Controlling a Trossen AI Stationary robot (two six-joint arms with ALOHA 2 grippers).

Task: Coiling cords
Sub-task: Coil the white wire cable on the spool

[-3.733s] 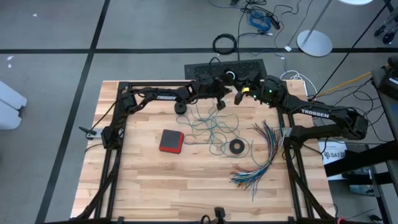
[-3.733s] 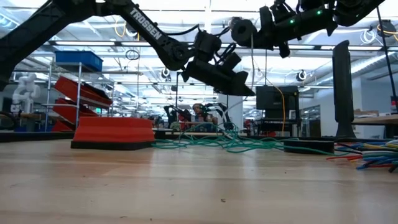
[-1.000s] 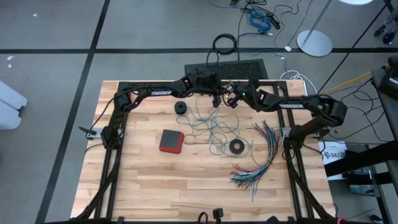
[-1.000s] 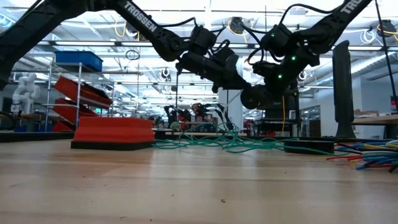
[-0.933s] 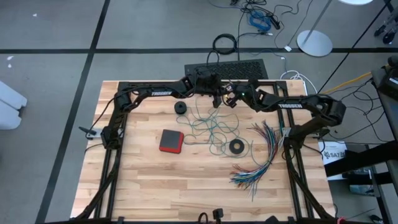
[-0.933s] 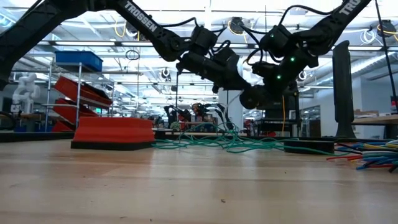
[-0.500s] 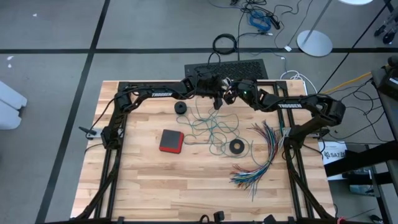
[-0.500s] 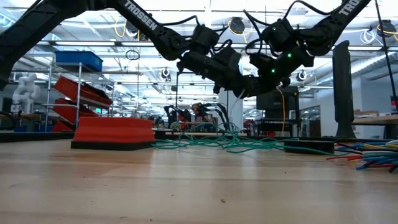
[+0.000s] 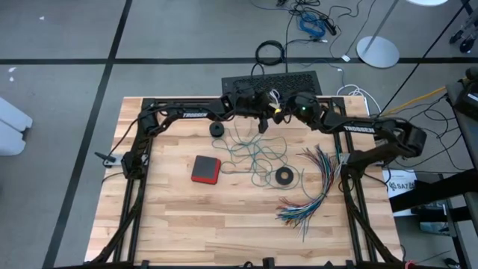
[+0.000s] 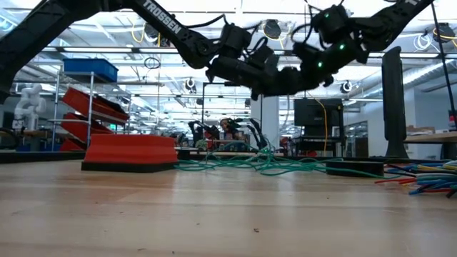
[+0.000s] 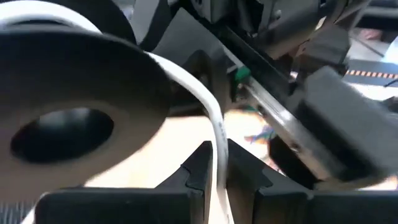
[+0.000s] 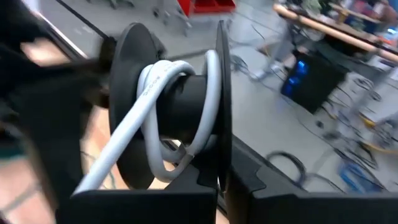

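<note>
While both arms meet above the far middle of the table, the right gripper (image 12: 217,180) has its fingers clamped tight on the rim of a black spool (image 12: 174,112), a smooth plastic reel with two flat round flanges and a thick hub. From the right wrist view the spool stands on edge, its axle running crosswise to the fingers. Loops of the white cord (image 12: 155,124), a smooth, round, rubbery line, wrap the hub, and one strand slants away off the reel. The left gripper (image 11: 214,171) is nearly closed, pinching that white cord (image 11: 214,130) between its notched dark fingertips; the cord curves from there over the flange of the spool (image 11: 68,93), whose dark centre hole faces the left wrist camera. Down on the pale wooden table (image 9: 187,217) the teal-green cord (image 9: 254,153) lies loose in thin, tangled loops at the middle, sprawling far to near, between a red pad (image 9: 205,169) on the left and fanned multicoloured wires (image 9: 314,187) on the right.
</note>
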